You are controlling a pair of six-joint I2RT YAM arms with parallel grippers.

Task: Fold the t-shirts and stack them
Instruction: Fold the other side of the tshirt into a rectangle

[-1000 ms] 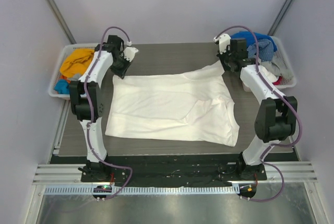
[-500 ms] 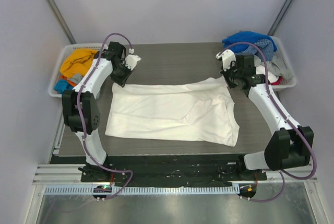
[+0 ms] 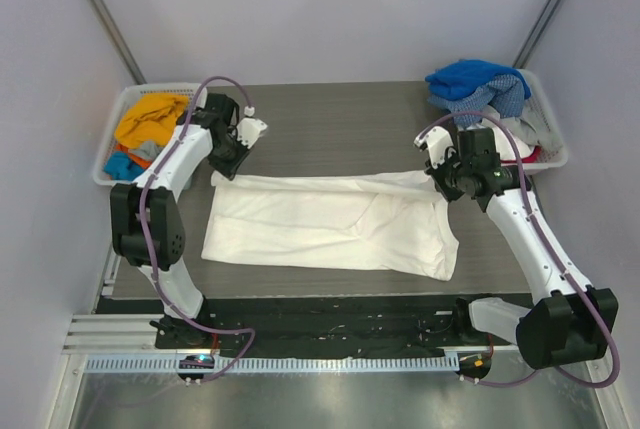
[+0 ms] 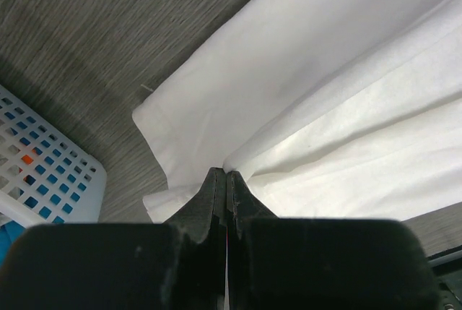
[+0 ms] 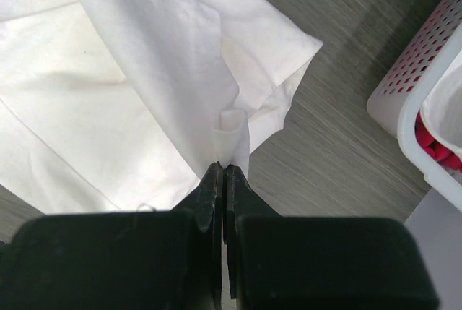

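Shows a white t-shirt (image 3: 320,234) lying across the dark table (image 3: 340,114), between a left basket (image 3: 108,149) holding an orange shirt (image 3: 145,119) and a right basket (image 3: 556,149) holding a blue shirt (image 3: 475,77). Pinched at its far left corner by the tightly closed left gripper (image 4: 226,178) and at its far right edge by the closed right gripper (image 5: 222,171). Changed from a second ago: far edge drawn toward the arm bases and folding over, so a narrower band of cloth, with more bare table beyond.
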